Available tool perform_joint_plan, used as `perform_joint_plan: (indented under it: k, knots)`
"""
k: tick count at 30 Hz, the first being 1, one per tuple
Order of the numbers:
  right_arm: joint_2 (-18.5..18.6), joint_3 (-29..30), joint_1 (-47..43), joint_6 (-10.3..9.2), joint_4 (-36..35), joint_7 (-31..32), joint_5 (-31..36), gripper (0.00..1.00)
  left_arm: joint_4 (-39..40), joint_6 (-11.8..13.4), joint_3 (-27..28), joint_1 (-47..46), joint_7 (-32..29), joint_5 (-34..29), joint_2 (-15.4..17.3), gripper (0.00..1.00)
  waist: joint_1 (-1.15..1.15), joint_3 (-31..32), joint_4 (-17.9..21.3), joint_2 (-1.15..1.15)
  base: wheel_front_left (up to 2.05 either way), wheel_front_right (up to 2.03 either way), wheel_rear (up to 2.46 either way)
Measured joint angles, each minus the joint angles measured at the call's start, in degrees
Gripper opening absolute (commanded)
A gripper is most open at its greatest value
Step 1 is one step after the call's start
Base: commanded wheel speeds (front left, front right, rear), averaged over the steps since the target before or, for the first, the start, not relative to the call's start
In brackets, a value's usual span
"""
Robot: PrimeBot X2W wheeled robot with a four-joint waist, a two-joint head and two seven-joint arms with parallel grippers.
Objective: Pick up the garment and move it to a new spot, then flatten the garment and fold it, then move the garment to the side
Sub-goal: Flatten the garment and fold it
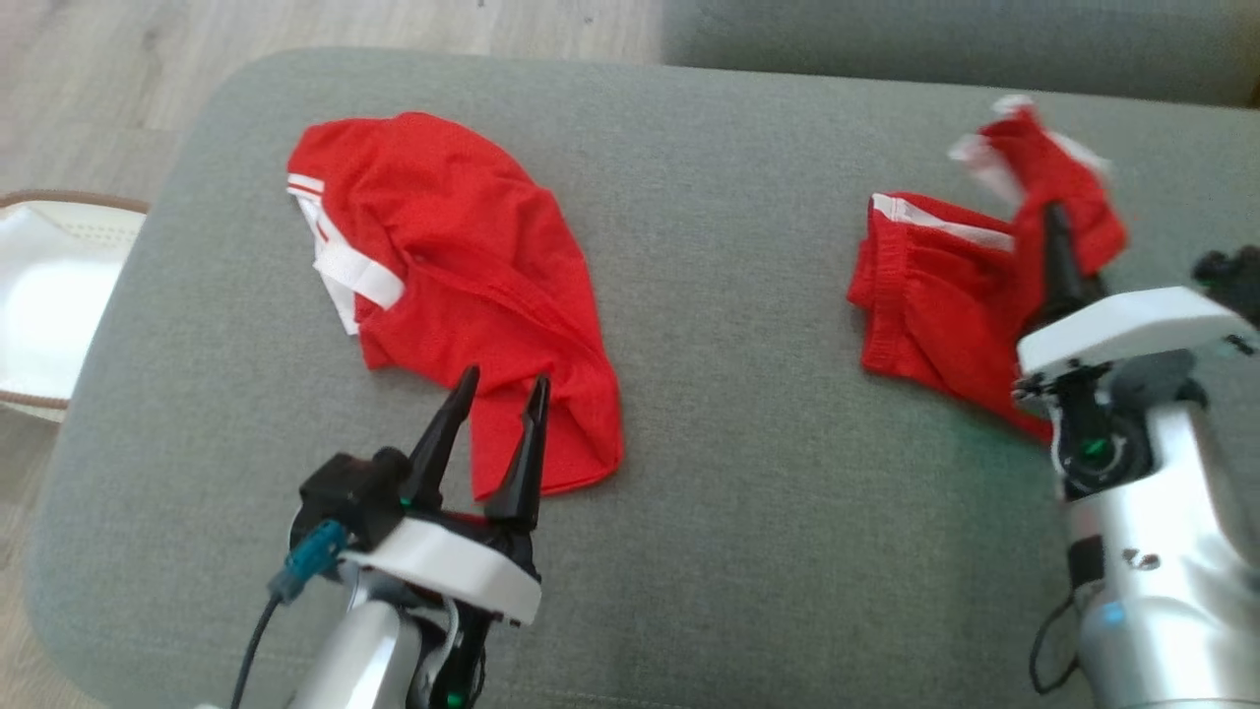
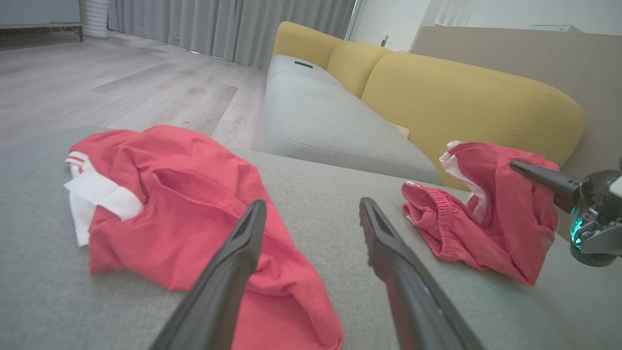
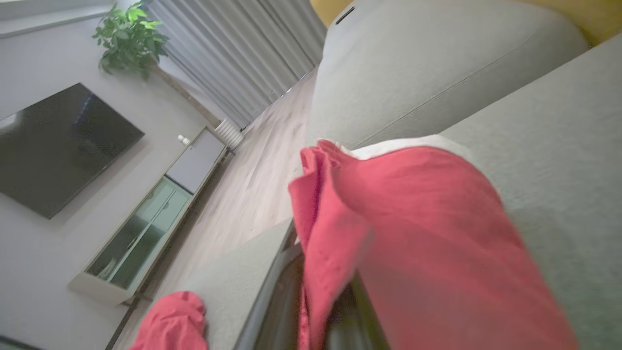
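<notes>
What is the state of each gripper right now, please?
Left gripper: open, holding nothing.
Right gripper: closed on the shorts.

The garment [image 1: 925,295] at the right end effector [image 1: 1057,219] is red with white trim. The second garment [image 1: 463,266], just ahead of the black-fingered left end effector [image 1: 505,379], is red with white bands. The cushion [image 1: 748,473] under both is grey, and the sofa back [image 2: 466,97] is yellow.

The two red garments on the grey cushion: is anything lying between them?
Nothing. Between the left garment and the right garment there is bare cushion, plain in the head view and the left wrist view.
</notes>
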State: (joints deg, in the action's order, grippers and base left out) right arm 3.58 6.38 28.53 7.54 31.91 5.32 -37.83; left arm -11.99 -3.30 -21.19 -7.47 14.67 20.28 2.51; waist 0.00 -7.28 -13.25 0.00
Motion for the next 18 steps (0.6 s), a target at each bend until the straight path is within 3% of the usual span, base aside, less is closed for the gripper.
perform_joint_plan:
  k: [14, 15, 16, 18]
  knots:
    - [1.45, -10.16, -2.53, 0.00, 1.99, -0.12, -1.83, 0.00, -0.22, 0.29, 0.11, 1.56, 0.00, 0.00, 0.08, 1.00, 0.00, 1.15, -1.51, 0.00, 0.00, 0.00, 0.00]
    - [1.49, -10.92, -2.53, 0.00, 2.47, -0.12, -1.85, 0.47, -0.22, 0.29, 0.12, 1.56, 0.00, 0.00, 0.08, 1.00, 0.00, 1.10, -1.45, 0.00, 0.00, 0.00, 0.00]
    - [1.67, -11.74, -2.53, 0.00, 3.13, -0.11, -1.66, 1.00, -0.22, 0.30, 0.13, 1.56, 0.00, 0.00, 0.08, 1.00, 0.00, 1.05, -1.39, 0.00, 0.00, 0.00, 0.00]
    - [1.97, -13.24, -2.54, 0.00, 4.60, -0.11, -0.92, 1.00, -0.22, 0.34, 0.16, 1.55, 0.00, 0.00, 0.08, 1.00, 0.00, 0.97, -1.23, 0.00, 0.00, 0.00, 0.00]
